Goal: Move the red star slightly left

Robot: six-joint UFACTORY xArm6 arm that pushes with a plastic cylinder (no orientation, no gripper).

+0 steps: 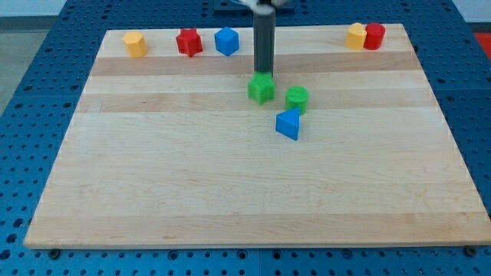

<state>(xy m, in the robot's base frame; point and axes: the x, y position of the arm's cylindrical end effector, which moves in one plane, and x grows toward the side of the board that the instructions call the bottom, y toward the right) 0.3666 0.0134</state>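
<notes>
One camera here, set high beyond the near edge of the bench, looking down and across it at a slant. The whole wooden top fits in view, far edge narrower at the view's top, blue pegboard showing round it. Middling distance; no second view to compare.

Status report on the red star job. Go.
My tip at the green star, mid-board. Red star untouched at the view's top left, blue block at its right. Yellow block further left.
</notes>
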